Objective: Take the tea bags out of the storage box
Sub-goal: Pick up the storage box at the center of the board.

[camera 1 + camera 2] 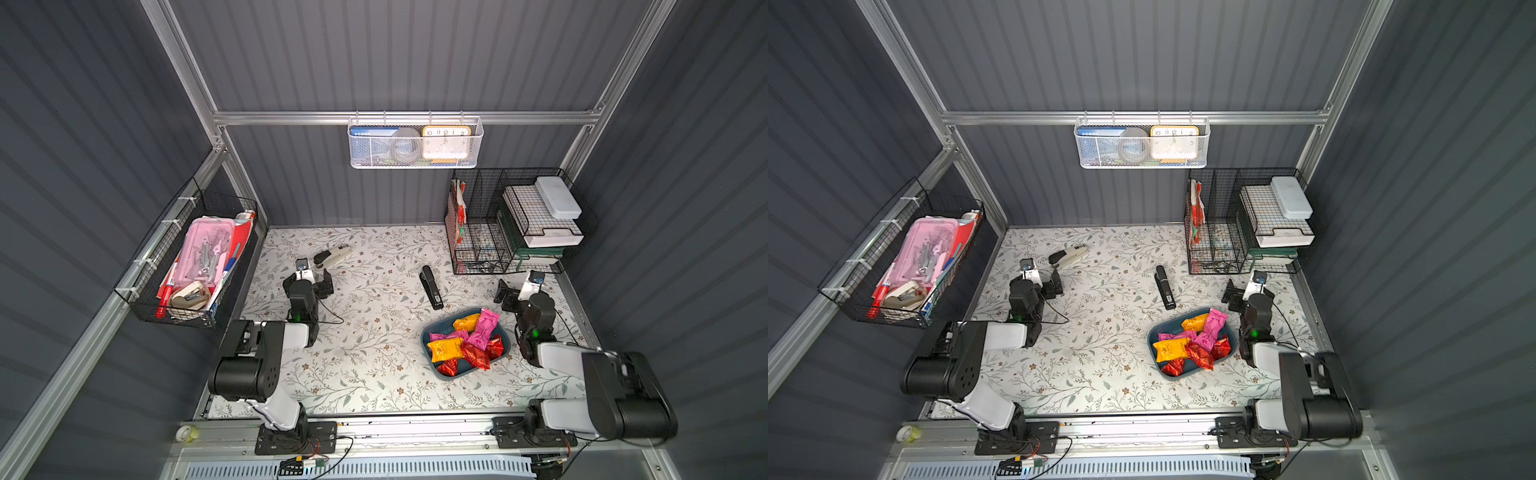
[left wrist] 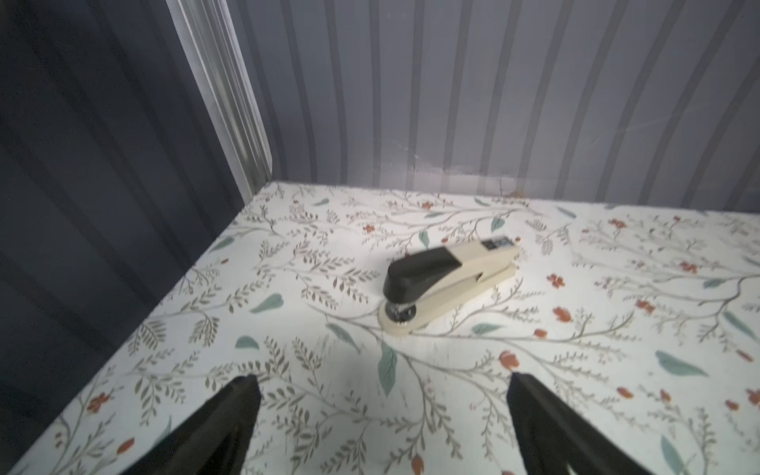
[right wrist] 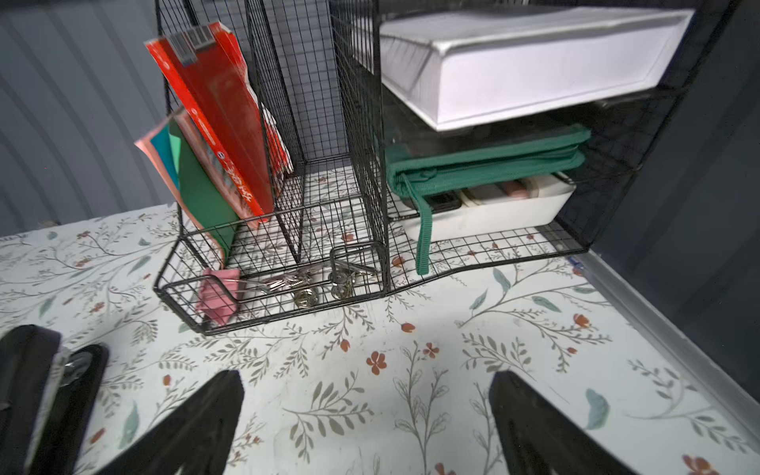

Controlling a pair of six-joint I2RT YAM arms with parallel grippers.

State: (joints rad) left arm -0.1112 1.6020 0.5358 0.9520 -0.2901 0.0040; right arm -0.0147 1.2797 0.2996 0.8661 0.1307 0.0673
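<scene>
So, left to right: left gripper (image 2: 382, 378) is far-left, jaws spread wide, nothing between them. It's moving and is aimed at the beige stapler (image 2: 448, 283), whose label is too blurred to read. The black stapler (image 1: 430, 286) lies mid-table, clear of the job. The clock (image 1: 446, 143) in the hanging mesh basket shows 10, 11, 12, 1, 2. The storage box (image 1: 440, 325) is near-right and the tea bags (image 1: 467, 343) are all inside, piled loose. One pink bag leans over the far rim. The right gripper (image 3: 366, 374) is just beyond the box, also apart and empty. It's the closer arm, so likely the picker. It faces the wire organizer (image 3: 312, 230), where a red pack has a barcode but no legible text.
</scene>
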